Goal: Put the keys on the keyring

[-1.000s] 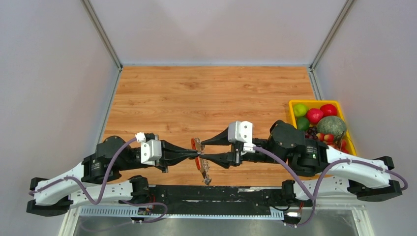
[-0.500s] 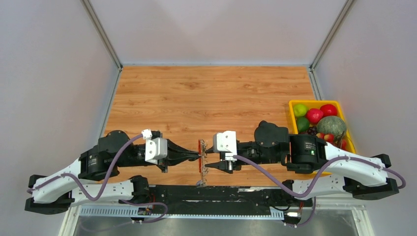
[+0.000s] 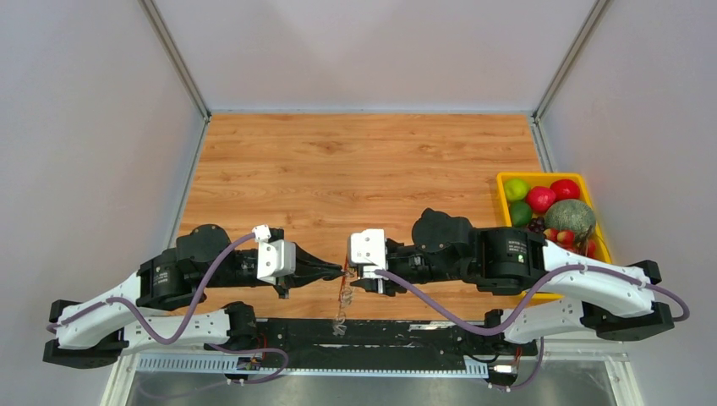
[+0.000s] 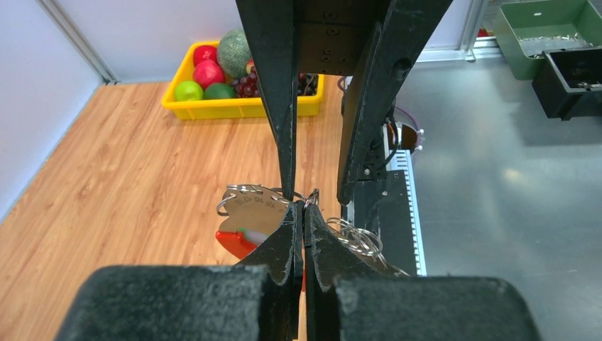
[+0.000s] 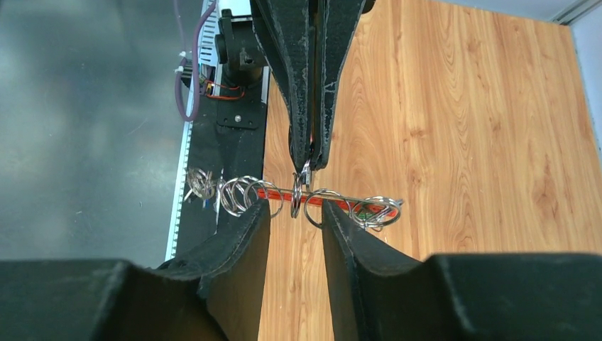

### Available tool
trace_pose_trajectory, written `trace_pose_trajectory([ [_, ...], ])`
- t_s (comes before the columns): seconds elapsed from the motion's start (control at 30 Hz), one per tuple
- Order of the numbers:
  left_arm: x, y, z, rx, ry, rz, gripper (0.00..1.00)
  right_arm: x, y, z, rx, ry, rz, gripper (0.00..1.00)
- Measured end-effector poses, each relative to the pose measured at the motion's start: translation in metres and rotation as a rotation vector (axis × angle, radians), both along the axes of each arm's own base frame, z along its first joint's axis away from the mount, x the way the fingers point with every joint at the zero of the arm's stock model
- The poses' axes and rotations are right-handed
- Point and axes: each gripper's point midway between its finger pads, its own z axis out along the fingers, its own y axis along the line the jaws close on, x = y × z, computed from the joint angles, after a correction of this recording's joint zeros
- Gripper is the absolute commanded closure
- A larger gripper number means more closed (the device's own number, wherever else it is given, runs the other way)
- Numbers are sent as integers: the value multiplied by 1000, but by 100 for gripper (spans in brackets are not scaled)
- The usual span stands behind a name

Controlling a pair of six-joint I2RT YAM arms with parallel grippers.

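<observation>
Red keyring (image 4: 238, 243) at near table (image 3: 355, 169) edge

Left arm (image 3: 97, 320) and right arm (image 3: 610, 292): white link shells, black joint housings. Purple cables (image 3: 196, 283) run along each. Left gripper (image 4: 304, 213) black, tapered.

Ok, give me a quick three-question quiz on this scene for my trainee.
1. True or false: the left claw is shut on the keyring.
2. The right claw has its jaws: A) clamped together, B) apart, straddling the keyring, C) out of every view.
3. Fill in: the fruit sits in a ___ tray.
Key: 1 true; 2 B; 3 yellow.
</observation>
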Motion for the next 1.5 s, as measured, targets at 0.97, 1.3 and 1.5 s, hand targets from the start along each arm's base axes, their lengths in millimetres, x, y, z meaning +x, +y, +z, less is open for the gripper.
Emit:
trace_pose_trajectory([
  [0.97, -2, 7, 1, -5, -5, -3, 100, 3, 16, -16, -98, 19, -7, 98],
  [1.3, -3, 11, 3, -16, -9, 2, 100, 6, 20, -13, -97, 3, -18, 100],
  [1.5, -3, 21, 16, -73, -26, 15, 100, 9, 17, 6, 3, -18, -45, 100],
])
